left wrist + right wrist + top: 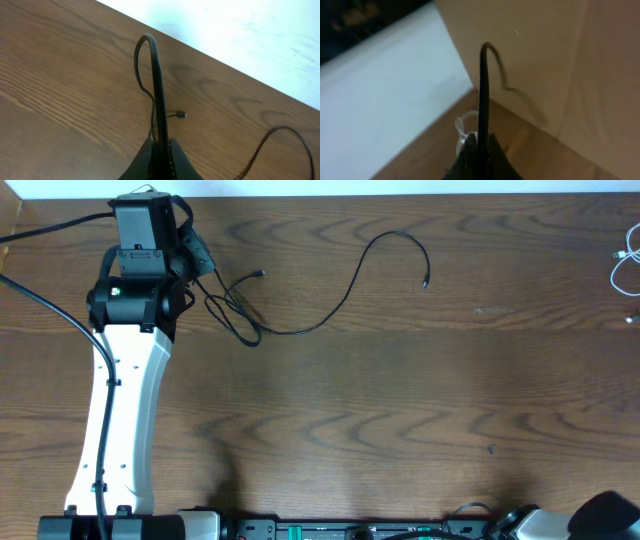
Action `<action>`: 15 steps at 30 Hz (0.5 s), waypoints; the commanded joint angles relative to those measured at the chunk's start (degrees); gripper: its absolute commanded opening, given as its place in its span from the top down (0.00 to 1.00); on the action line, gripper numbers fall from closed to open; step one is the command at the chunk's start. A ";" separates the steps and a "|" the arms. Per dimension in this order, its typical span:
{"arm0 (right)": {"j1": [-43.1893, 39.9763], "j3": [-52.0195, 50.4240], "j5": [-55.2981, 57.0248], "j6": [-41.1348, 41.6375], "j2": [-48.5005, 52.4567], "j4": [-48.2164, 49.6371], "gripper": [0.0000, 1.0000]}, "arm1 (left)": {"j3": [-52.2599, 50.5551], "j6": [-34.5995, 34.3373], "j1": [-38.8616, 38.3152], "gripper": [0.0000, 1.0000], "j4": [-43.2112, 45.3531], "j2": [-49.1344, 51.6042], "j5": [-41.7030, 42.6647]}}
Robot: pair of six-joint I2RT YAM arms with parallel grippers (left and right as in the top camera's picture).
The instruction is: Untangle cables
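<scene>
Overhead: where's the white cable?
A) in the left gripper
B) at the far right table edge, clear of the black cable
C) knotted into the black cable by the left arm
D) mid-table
B: the white cable sits at the table's far right edge, while the black cable lies toward the left, pinched in the left gripper.

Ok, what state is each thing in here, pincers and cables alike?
left pincer: shut on the thin black cable.
thin black cable: one bend pinched upright, the rest lying slack on the brown wooden table.
white cable: lying apart at the table's right edge, untouched.
right pincer: shut, with a black cord rising from between its fingers.
</scene>
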 commanded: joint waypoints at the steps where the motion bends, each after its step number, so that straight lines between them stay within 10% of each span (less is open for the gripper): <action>1: -1.31 0.66 1.77 -1.88 5.44 -2.34 0.99 | 0.26 0.72 0.17 0.92 0.20 -0.50 1.40; 6: -1.29 0.66 1.90 -1.88 12.28 -4.68 0.99 | 0.26 0.74 0.17 0.93 0.17 -0.50 1.73; 7: -1.25 0.68 1.86 -1.88 13.70 -5.11 0.91 | 0.26 0.72 0.17 0.93 0.17 -0.50 2.08; 9: -1.14 0.68 1.84 -1.86 15.72 -6.25 0.31 | 0.26 0.74 0.17 0.93 0.17 -0.50 2.49; 10: -1.09 0.66 1.86 -1.64 16.46 -6.91 0.17 | 0.26 0.74 0.17 0.93 0.17 -0.50 2.47; 15: -0.55 0.68 0.59 -0.98 16.85 -7.80 0.01 | 0.24 0.74 0.11 0.93 0.20 -0.50 3.08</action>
